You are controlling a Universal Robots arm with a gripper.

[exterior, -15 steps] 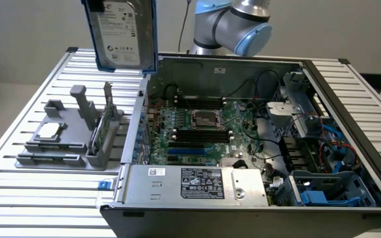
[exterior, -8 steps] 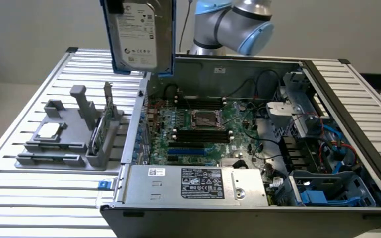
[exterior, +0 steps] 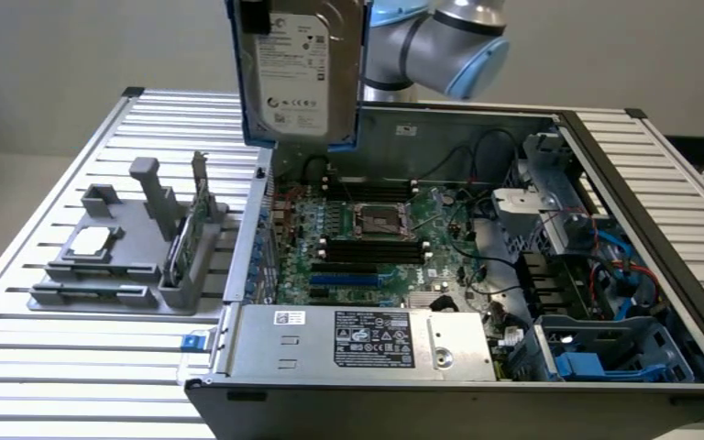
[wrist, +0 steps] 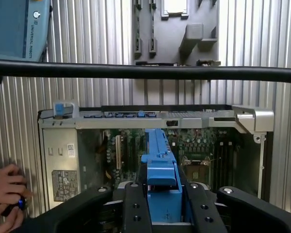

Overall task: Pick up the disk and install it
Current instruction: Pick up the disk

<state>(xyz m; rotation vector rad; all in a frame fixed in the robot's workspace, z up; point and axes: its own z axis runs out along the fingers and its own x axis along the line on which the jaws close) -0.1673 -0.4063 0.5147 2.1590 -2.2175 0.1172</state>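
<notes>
I have the flat silver-grey hard disk point(exterior: 297, 73), with its white label and blue plastic carrier frame, hanging in the upper centre of the exterior view. It is in the air, above the corner of the open grey computer case point(exterior: 645, 183) that sits toward the frame's upper left. In the wrist view the black fingers point(wrist: 136, 208) are clamped on the blue frame, one on each side.

For this carry I judge the main thing is to hold the disk plumb and travel slowly. Its low edge needs room over the case wall and the cables. A person's hand point(wrist: 5, 189) is close by the case, and I would mind that too.

The disk's long axis stands upright, with the label face toward the exterior camera. Its lower short edge points down toward the green motherboard point(exterior: 377, 229).
</notes>
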